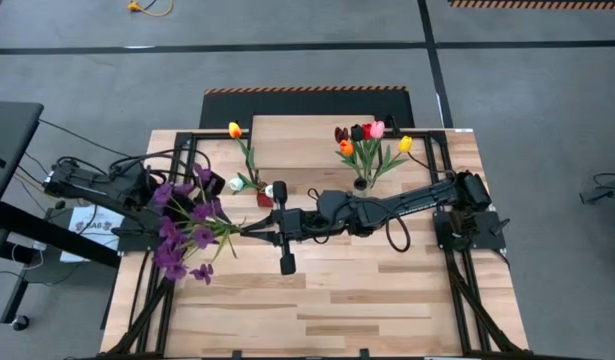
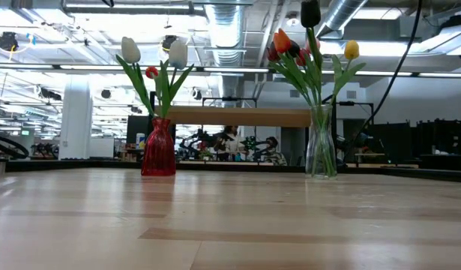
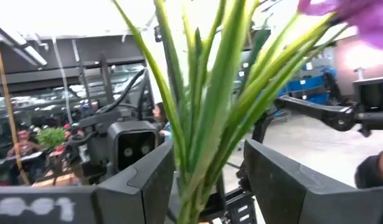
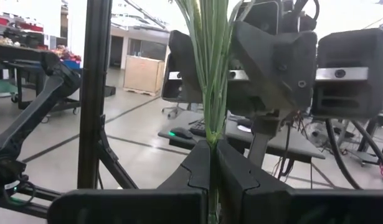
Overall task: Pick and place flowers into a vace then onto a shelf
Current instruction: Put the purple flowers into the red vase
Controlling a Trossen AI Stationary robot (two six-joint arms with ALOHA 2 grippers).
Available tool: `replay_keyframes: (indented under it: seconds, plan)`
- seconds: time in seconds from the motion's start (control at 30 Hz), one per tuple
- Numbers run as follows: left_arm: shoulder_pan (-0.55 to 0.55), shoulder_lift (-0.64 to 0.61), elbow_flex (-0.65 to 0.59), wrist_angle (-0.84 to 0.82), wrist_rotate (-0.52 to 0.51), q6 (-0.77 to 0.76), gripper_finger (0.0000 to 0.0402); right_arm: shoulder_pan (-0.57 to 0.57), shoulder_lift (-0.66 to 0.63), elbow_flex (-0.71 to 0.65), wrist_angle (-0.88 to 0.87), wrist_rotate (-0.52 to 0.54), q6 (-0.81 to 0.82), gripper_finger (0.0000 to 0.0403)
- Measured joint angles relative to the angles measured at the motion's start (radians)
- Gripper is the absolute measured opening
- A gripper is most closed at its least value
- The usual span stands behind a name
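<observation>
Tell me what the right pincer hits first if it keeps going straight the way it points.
Probably the left pincer: the right pincer, shut on the purple sprig stems, faces it directly just beyond. Depth between them is unclear.

- Left end effector point(image 3: 207, 177) hangs at the counter's left side, its fingers point(image 3: 144, 177) parted around green stems.
- Right arm reaches far across toward the left; its end effector point(image 4: 213, 168) is clamped tight on those stems.

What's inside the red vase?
The red vase holds tulips: two white ones, and a red-and-yellow one, with green leaves. The red glass hides the stem bottoms and any water.
</observation>
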Motion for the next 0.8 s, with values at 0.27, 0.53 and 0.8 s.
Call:
replay_keyframes:
  seconds: [0.27, 0.53, 0.8]
  plan:
    - [0.0, 0.042, 0.001, 0.003, -0.049, 0.04, 0.0157, 0.0, 0.0, 0.0, -0.008, 0.0, 0.0, 0.0002]
    - [0.0, 0.021, 0.0, 0.003, -0.041, 0.088, 0.0024, 0.0, 0.0, 0.0, -0.028, 0.001, 0.0, 0.0002]
    - [0.001, 0.004, 0.0, -0.018, -0.056, 0.129, 0.0005, 0.003, -0.002, 0.002, -0.053, 0.054, -0.019, 0.0039]
